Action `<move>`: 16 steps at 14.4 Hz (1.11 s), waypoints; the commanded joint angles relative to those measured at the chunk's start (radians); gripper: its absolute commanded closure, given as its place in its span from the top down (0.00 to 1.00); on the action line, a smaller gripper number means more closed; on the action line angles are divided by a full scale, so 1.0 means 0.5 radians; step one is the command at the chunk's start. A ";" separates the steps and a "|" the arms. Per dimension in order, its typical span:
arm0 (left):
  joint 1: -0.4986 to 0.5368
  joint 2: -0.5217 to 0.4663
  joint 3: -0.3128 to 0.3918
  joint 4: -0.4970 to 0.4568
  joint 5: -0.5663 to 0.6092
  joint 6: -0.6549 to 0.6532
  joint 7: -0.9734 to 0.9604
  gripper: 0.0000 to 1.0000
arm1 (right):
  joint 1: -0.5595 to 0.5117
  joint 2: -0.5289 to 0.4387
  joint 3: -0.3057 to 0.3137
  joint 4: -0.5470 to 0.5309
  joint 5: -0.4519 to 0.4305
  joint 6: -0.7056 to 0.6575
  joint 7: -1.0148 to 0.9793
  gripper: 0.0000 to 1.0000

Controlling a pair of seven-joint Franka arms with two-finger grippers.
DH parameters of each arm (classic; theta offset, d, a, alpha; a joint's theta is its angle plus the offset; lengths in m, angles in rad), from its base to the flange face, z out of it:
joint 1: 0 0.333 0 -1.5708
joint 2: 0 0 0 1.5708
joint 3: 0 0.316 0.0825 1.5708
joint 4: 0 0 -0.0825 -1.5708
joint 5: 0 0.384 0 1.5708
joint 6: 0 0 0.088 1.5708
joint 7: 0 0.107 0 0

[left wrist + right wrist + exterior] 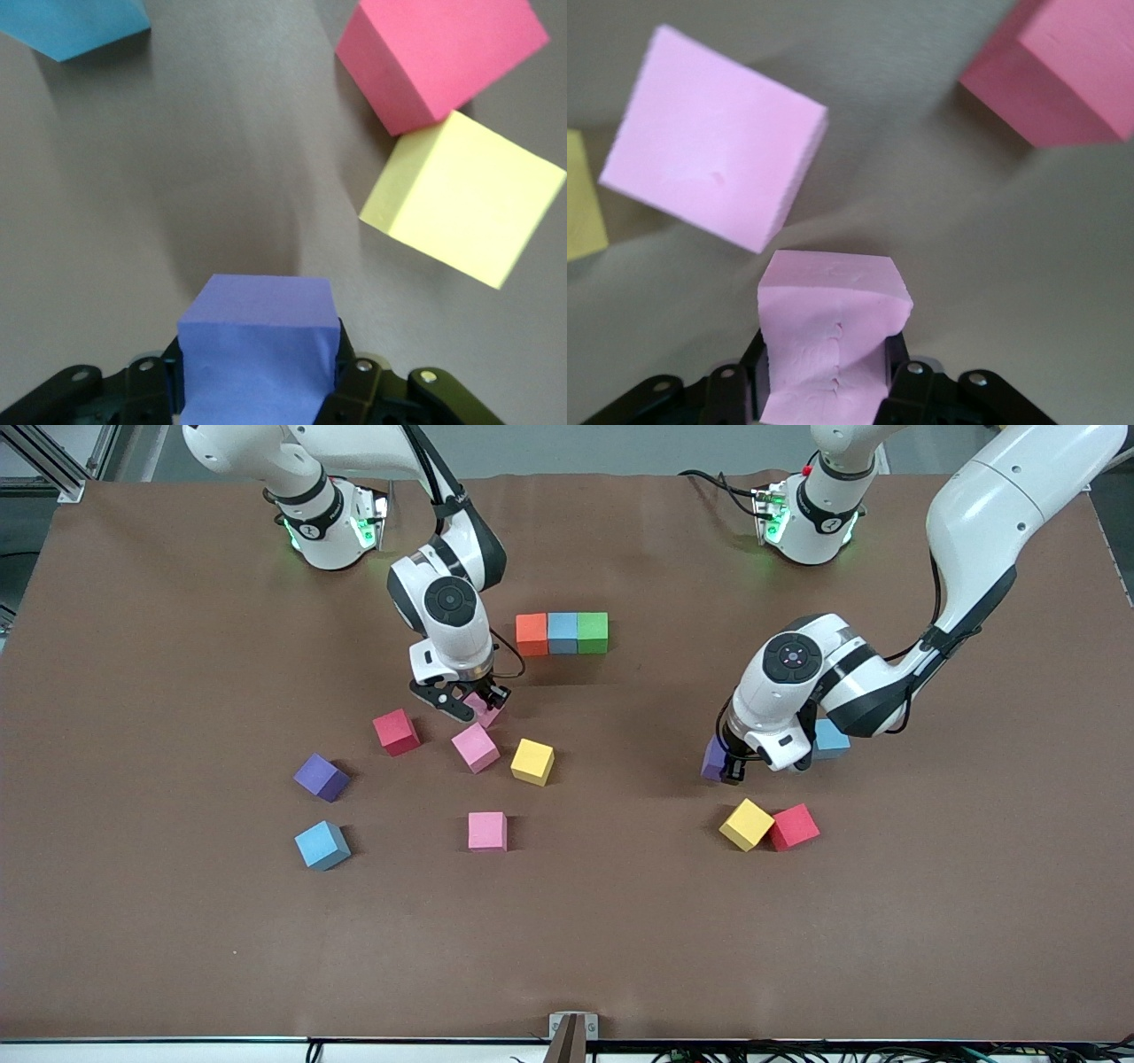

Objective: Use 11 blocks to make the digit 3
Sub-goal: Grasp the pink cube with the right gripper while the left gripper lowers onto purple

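My right gripper (483, 707) is shut on a pink block (828, 345), squeezing its foam, low at the table beside another pink block (475, 747) and a red one (396, 732). My left gripper (724, 767) is shut on a purple block (259, 354), close to a yellow block (465, 199) and a red block (438, 57) that touch each other. An orange block (532, 633), a blue block (563, 632) and a green block (593, 632) stand in a tight row nearer the arms' bases.
Loose blocks lie toward the right arm's end: yellow (532, 762), purple (321, 777), blue (322, 845) and pink (487, 831). A light blue block (831, 739) sits partly hidden under the left arm. The brown table (177, 921) stretches bare toward the front camera.
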State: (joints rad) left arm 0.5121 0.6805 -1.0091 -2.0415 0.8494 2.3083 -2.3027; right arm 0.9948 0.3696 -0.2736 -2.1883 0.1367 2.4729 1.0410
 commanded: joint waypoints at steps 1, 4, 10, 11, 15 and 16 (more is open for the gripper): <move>-0.079 -0.039 -0.003 0.070 -0.073 -0.091 -0.018 0.34 | 0.023 -0.006 0.022 -0.001 0.043 -0.022 -0.488 0.02; -0.119 -0.033 0.000 0.116 -0.082 -0.116 -0.018 0.34 | 0.139 -0.003 0.026 0.045 0.030 -0.025 -0.725 0.02; -0.116 -0.036 0.003 0.125 -0.085 -0.119 -0.018 0.34 | 0.333 0.043 0.026 0.140 0.037 -0.028 -0.686 0.02; -0.116 -0.033 0.003 0.131 -0.085 -0.119 -0.018 0.34 | 0.348 0.043 0.026 0.140 0.037 -0.028 -0.668 0.01; -0.116 -0.033 0.003 0.138 -0.085 -0.119 -0.018 0.34 | 0.388 0.043 0.026 0.128 0.037 -0.034 -0.598 0.02; -0.116 -0.033 0.003 0.134 -0.085 -0.119 -0.018 0.34 | 0.412 0.046 0.026 0.121 0.037 -0.040 -0.573 0.02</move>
State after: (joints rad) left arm 0.4580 0.6806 -1.0073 -1.9783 0.8249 2.2668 -2.3059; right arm 1.1742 0.3834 -0.2537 -2.1305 0.1378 2.4592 0.7239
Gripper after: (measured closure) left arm 0.410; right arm 0.480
